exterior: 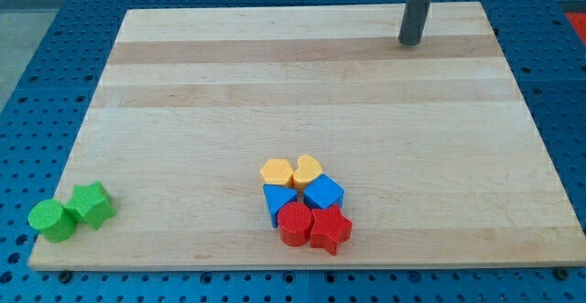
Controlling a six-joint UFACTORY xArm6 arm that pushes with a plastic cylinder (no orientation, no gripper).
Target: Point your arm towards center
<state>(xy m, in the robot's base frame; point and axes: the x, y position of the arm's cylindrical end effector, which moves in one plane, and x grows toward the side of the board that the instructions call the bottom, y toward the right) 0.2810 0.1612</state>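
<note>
My tip (410, 41) is at the view's top right, near the far edge of the wooden board (302, 83). It is far from every block. A cluster sits at the bottom middle: a yellow hexagon-like block (276, 172), a yellow heart (308, 169), a blue triangular block (278, 200), a blue cube (323, 194), a red cylinder (296, 223) and a red star (331, 231). They touch one another. At the bottom left corner a green cylinder (50, 220) touches a green star (91, 203).
The board lies on a blue perforated table (37, 83) that shows on all sides. The green cylinder hangs at the board's left edge.
</note>
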